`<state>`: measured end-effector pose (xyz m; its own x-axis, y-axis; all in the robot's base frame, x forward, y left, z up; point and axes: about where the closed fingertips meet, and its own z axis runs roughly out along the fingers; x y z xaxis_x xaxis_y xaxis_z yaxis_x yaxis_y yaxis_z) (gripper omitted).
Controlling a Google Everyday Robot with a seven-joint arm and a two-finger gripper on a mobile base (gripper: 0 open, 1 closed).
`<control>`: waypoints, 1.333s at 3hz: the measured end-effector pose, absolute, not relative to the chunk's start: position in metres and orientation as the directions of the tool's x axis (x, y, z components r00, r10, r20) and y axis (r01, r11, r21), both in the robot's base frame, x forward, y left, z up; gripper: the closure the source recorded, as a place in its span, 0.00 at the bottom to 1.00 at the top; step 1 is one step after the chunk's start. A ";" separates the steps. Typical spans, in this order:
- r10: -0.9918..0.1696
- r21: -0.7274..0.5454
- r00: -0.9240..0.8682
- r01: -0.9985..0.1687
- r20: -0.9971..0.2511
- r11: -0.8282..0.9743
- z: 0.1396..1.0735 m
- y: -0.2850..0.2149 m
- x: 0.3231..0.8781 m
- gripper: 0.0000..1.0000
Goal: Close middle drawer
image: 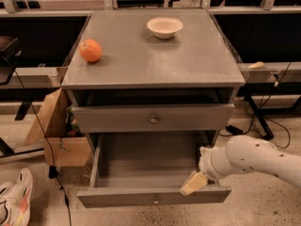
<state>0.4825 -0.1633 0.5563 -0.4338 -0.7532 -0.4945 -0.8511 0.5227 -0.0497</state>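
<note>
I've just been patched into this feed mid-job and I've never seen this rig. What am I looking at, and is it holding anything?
There is one camera, looking down at the front of a grey cabinet. Where it is mounted is not known. The white tube coming in from the right is the robot's single arm. The tan tip at its end is the gripper, which sits at the right end of the middle drawer, just behind its front panel. That drawer is pulled far out and is the one to be closed. The top drawer above it has its knob in the centre. On the cabinet top lie an orange and a pale bowl. I see nothing held in the gripper.
</note>
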 end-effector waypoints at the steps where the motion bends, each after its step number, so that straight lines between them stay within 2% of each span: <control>1: -0.767 -0.048 -0.436 -0.855 -0.471 0.516 0.515 -0.159 0.499 0.00; 4: -0.871 -0.067 -0.347 -0.917 -0.347 0.392 0.455 -0.138 0.516 0.00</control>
